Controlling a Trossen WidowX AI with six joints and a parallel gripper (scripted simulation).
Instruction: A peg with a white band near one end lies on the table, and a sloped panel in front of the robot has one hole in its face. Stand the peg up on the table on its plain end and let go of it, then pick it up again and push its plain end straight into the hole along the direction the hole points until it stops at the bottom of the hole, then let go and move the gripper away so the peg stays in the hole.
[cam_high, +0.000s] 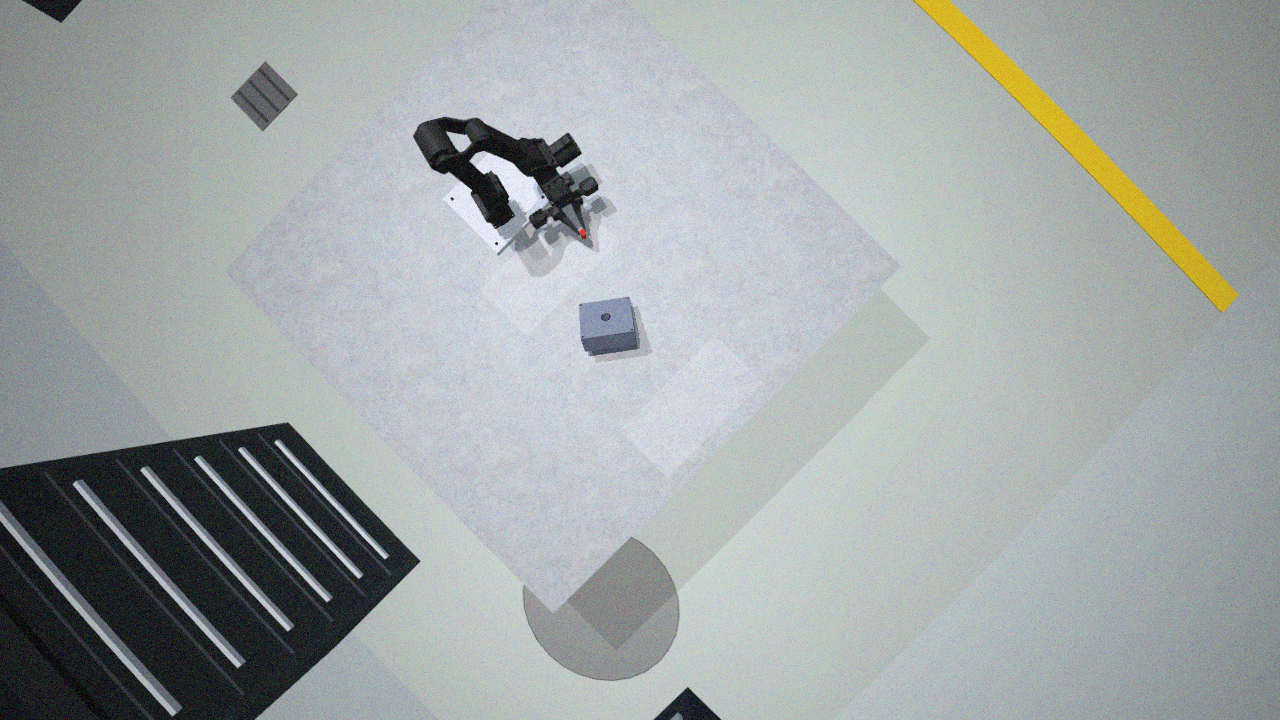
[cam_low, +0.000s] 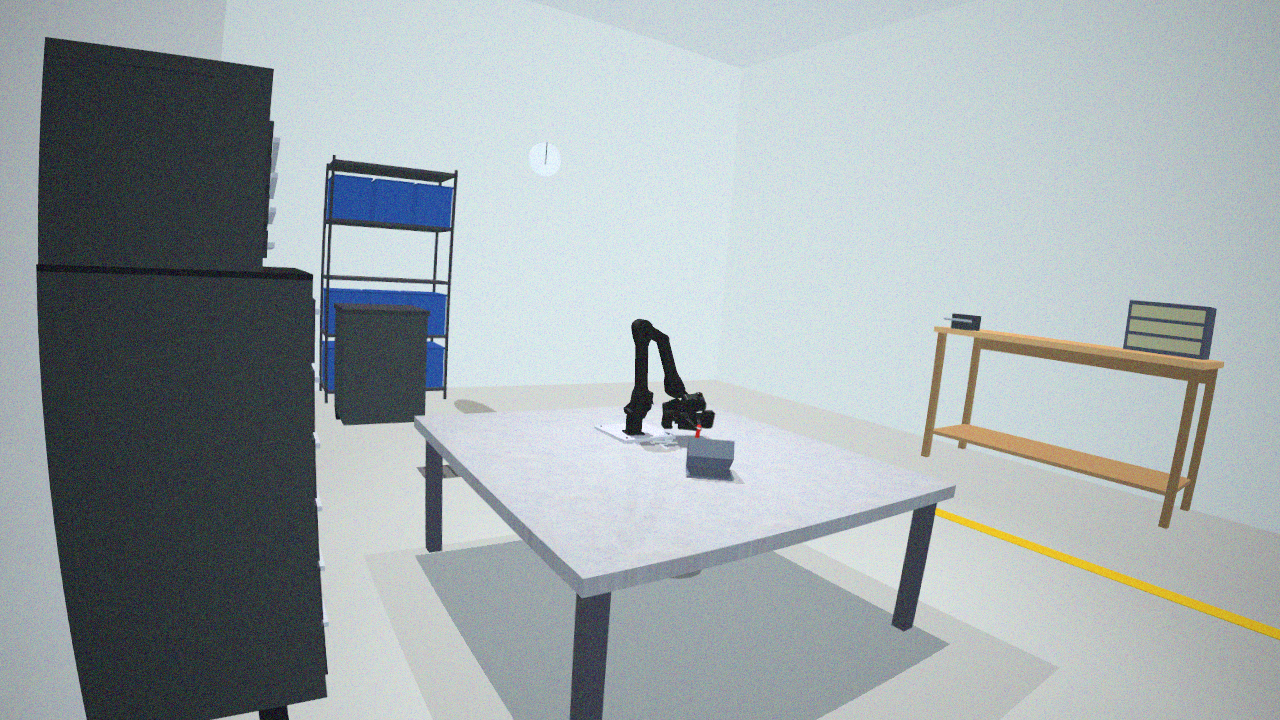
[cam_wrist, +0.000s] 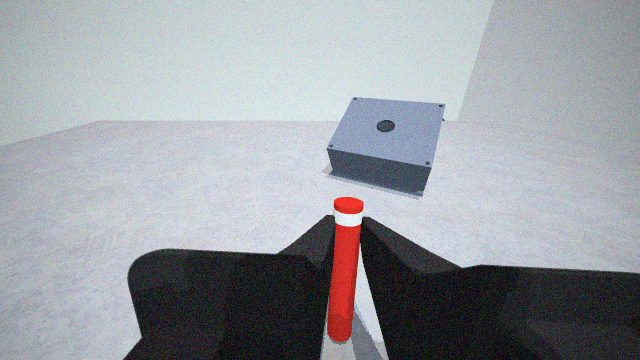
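My gripper is shut on the red peg, with the fingertips just below its white band. The band is at the top, and the plain end points down. The peg looks close to upright in the exterior view, low over the table. Whether its plain end touches the table cannot be told. The blue-grey sloped panel stands ahead of the gripper, apart from the peg. Its one round hole shows dark and empty.
The pale table carries the panel block and the arm's white base plate. The panel's dark front side faces the gripper in the wrist view. A dark cabinet stands off the table.
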